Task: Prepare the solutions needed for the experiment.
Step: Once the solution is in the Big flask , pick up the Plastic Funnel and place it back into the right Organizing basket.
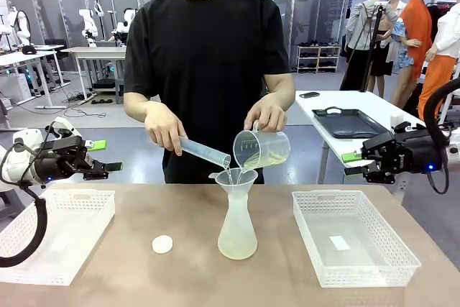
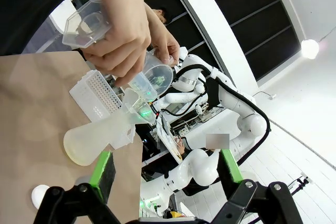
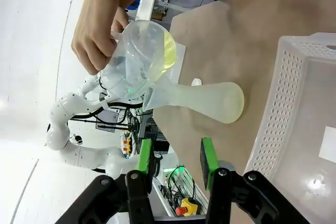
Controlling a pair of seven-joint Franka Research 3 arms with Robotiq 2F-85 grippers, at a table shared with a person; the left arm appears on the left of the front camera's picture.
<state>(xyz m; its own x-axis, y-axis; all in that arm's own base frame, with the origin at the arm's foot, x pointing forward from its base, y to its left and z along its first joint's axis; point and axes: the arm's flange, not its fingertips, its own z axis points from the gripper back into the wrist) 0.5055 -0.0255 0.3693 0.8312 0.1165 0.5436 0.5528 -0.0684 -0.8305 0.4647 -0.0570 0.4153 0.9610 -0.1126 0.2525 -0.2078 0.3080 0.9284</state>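
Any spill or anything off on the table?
Nothing stands out. The flask stands upright while the person tips a jug and a cylinder over its mouth; no spill shows. A white disc lies loose beside it.

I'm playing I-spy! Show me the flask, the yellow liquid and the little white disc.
flask [image 1: 237,239], front view, its wide belly.
yellow liquid [image 1: 267,160], front view, pooled low in the tilted jug [image 1: 257,141].
white disc [image 1: 162,244], front view, its middle.

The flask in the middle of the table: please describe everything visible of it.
The flask is frosted, see-through plastic: wide base, narrow neck, flared mouth. It stands upright on the brown table, with a little pale yellow-green liquid in its bottom. A person tilts a jug and a cylinder over its mouth; contact is unclear.
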